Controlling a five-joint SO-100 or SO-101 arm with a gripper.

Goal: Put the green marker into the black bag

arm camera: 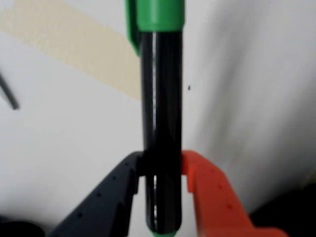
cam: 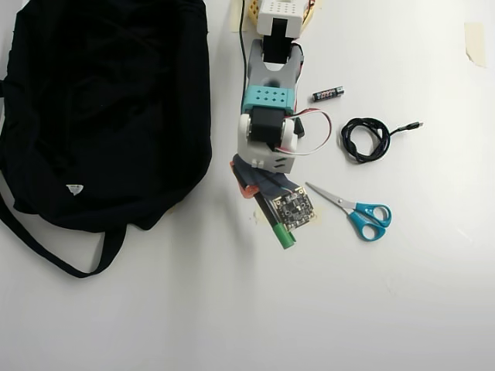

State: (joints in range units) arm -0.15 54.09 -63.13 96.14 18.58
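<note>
In the wrist view the gripper (arm camera: 162, 173) was closed on the marker (arm camera: 161, 113), its black jaw on the left and its orange jaw on the right pressing the glossy dark barrel between them. The barrel ran straight up the middle of that view, with the green cap at the top edge and a sliver of green at the bottom end below the jaws. Behind it lay the white table (arm camera: 64, 148) with a strip of beige tape (arm camera: 74, 49) running diagonally at upper left (the background was blurred, so little else could be made out).

In the overhead view the arm (cam: 269, 116) reached down from the top edge, and the gripper (cam: 259, 197) held the marker (cam: 277, 226) slanting down to the right, green cap at the lower end. Whether the marker touched the table (cam: 232, 309) could not be told. The bag (cam: 100, 108) lay at the upper left, its strap trailing below it, near the marker but apart from it. To the right of the arm lay a small battery (cam: 328, 93), a coiled cable (cam: 366, 139) and blue-handled scissors (cam: 354, 210), the scissors' tips just beside the gripper.
</note>
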